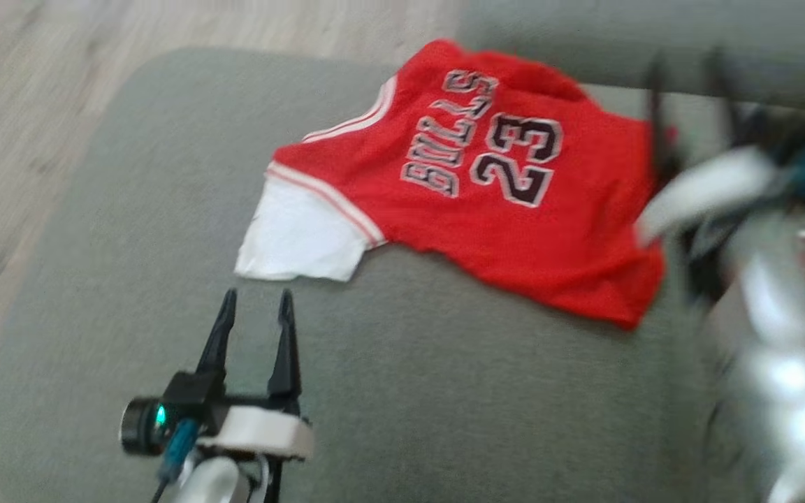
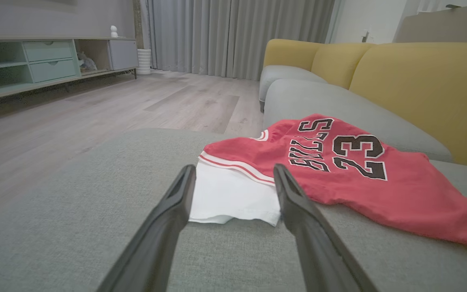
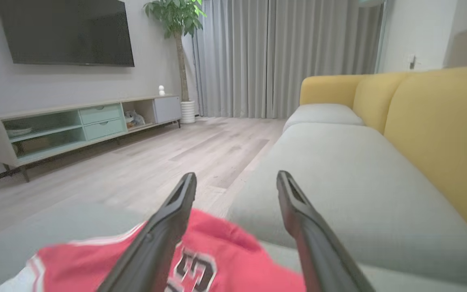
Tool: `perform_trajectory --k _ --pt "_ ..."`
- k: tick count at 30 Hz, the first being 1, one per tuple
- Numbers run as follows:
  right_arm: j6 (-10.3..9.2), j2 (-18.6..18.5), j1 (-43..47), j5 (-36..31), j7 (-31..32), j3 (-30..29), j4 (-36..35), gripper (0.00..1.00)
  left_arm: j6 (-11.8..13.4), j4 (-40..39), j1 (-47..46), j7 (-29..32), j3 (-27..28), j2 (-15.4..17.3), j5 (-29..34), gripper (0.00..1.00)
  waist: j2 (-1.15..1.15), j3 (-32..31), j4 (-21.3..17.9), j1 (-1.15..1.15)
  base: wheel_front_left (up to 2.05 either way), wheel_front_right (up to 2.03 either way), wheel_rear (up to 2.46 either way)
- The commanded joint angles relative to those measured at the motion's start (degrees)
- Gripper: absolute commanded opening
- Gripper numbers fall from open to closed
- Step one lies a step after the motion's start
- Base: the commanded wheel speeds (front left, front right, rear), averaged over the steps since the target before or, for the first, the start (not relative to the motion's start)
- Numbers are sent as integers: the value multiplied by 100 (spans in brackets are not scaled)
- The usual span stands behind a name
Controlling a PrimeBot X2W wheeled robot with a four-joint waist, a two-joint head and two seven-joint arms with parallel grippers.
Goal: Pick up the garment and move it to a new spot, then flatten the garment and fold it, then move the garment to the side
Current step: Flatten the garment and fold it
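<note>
Well, I see the broad grey fabric seat cushion (image 1: 409,405), and the red mesh jersey (image 1: 514,230) lies rumpled across its far half. The jersey's right edge is lost behind my blurred right arm (image 1: 780,335). My right gripper (image 3: 236,176) hangs over the jersey, jaws wide and empty. My left gripper (image 1: 257,297) sits just short of the white sleeve (image 2: 233,194), jaws wide too, holding nothing.

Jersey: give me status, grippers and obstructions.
Left gripper open, short of the white sleeve. Right gripper open over the jersey, holding nothing. Jersey rumpled on grey cushion, unfolded. Nothing blocking either approach.
</note>
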Motion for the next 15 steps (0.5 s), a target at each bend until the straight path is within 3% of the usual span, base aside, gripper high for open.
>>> perform_trajectory --k 1,6,9,15 --pt "-4 299 503 -251 -60 -63 -538 100 55 -207 -20 -56 262 116 46 100 0 -477 -525 1 0 0 0" --pt "-4 568 1917 -549 -60 -384 -1691 100 84 -305 258 -56 374 152 30 100 0 -618 -793 1 0 0 0" --pt "-4 594 2770 -323 -60 -360 -2343 100 65 -346 367 -56 422 134 33 100 0 -611 -901 1 0 0 0" --pt "-4 598 3717 -176 -61 -243 -2879 100 -9 -334 444 -56 513 90 78 100 0 -574 -1030 1 0 0 0"
